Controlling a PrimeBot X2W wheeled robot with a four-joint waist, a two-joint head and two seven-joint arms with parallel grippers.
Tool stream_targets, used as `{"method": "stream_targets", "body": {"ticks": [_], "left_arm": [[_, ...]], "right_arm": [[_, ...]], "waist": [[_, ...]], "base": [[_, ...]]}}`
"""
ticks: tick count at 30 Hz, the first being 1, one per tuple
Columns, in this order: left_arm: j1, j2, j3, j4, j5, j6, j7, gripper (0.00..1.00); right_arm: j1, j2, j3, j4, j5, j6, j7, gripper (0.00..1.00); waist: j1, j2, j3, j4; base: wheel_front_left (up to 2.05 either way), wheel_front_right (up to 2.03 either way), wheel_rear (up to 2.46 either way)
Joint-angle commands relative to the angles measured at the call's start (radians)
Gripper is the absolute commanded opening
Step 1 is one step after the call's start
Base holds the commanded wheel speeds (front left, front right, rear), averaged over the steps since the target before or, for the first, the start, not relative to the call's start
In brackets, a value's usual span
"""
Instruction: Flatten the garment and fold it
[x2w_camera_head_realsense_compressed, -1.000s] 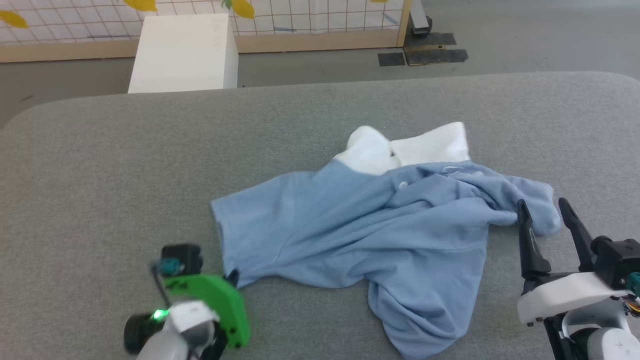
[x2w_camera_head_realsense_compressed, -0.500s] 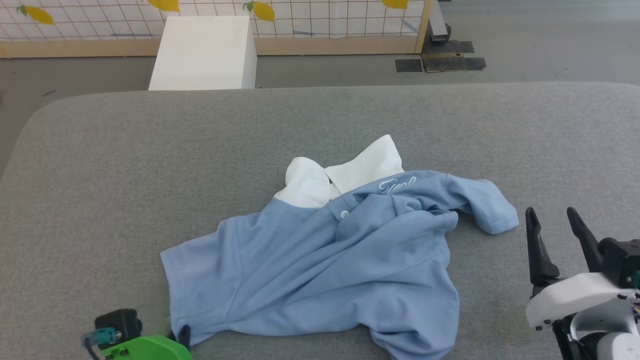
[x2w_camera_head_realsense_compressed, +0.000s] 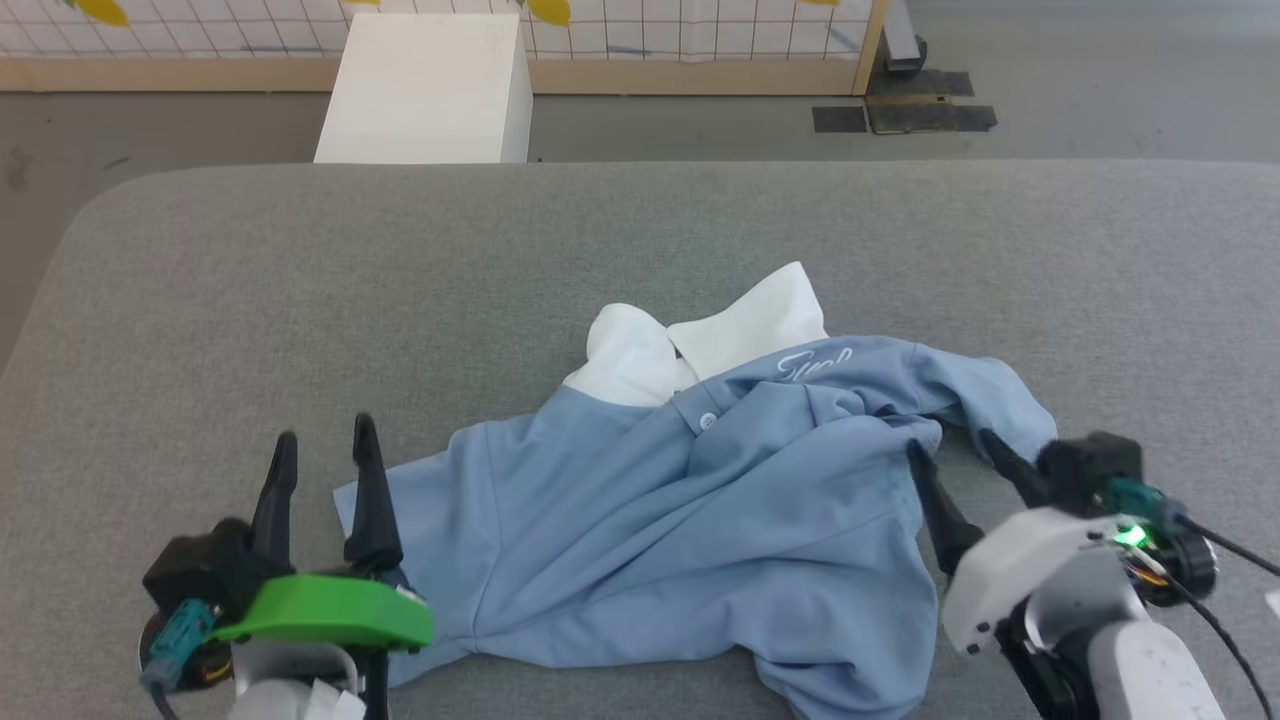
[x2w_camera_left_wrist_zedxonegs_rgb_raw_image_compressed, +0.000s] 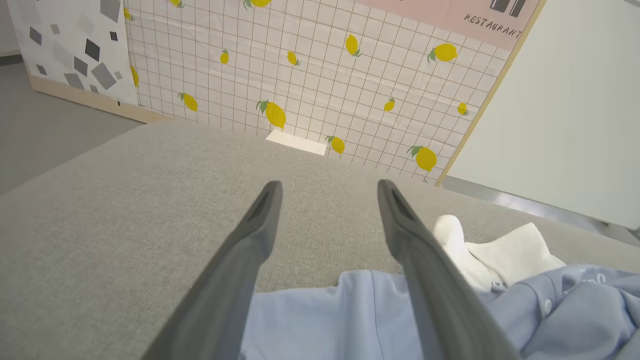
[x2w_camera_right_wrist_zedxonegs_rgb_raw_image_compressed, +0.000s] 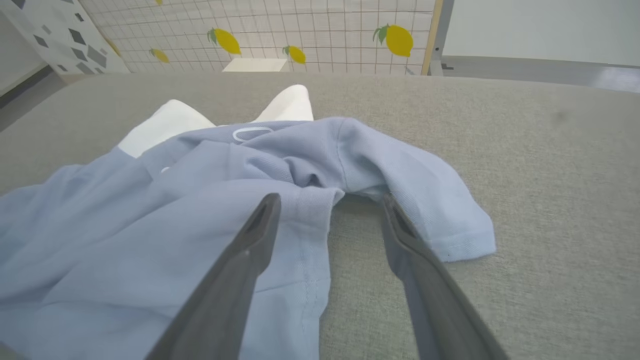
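Sprawling left-to-right, garment (x2w_camera_head_realsense_compressed: 700, 520), collar (x2w_camera_head_realsense_compressed: 745, 325) pointing away.

A white rectangular box (x2w_camera_head_realsense_compressed: 425, 90) is standing beyond the grey fabric-covered table (x2w_camera_head_realsense_compressed: 300, 280). A white gridded wall panel (x2w_camera_left_wrist_zedxonegs_rgb_raw_image_compressed: 320, 75) (lemon-printed) is rising behind.

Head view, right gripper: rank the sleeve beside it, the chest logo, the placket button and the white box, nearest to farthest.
Measured from the right gripper:
1. The sleeve, just past the fingertips, on the right edge of the garment.
2. The chest logo, up and to the left.
3. The placket button, further left, mid-shirt.
4. The white box, on the floor, far upper left.
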Motion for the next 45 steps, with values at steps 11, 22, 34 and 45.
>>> {"method": "stream_targets", "body": {"ticks": [11,22,34,45], "left_arm": [[-0.096,-0.060,0.003,0.053,0.089,-0.042,-0.034,1.00],[-0.071,-0.086,0.039,0.084,0.112,-0.066,-0.034,1.00],[-0.057,-0.096,0.049,0.109,0.115,-0.077,-0.034,1.00],[-0.076,-0.099,0.034,0.123,0.122,-0.093,-0.034,1.00]], "right_arm": [[-0.173,0.000,0.084,0.170,0.064,-0.002,0.211,0.00],[0.016,-0.035,0.072,0.042,0.074,-0.002,0.421,0.00],[0.354,-0.005,-0.204,-0.315,0.013,-0.002,0.616,1.00],[0.135,0.000,-0.238,-0.172,-0.049,-0.002,0.104,1.00]], "waist": [[0.0000,0.0000,0.046,0.030],[0.0000,0.0000,0.018,0.010],[0.0000,0.0000,0.000,-0.048],[0.0000,0.0000,0.013,-0.029]], "base": [[0.00,0.00,0.00],[0.00,0.00,0.00],[0.00,0.00,0.00],[0.00,0.00,0.00]]}}
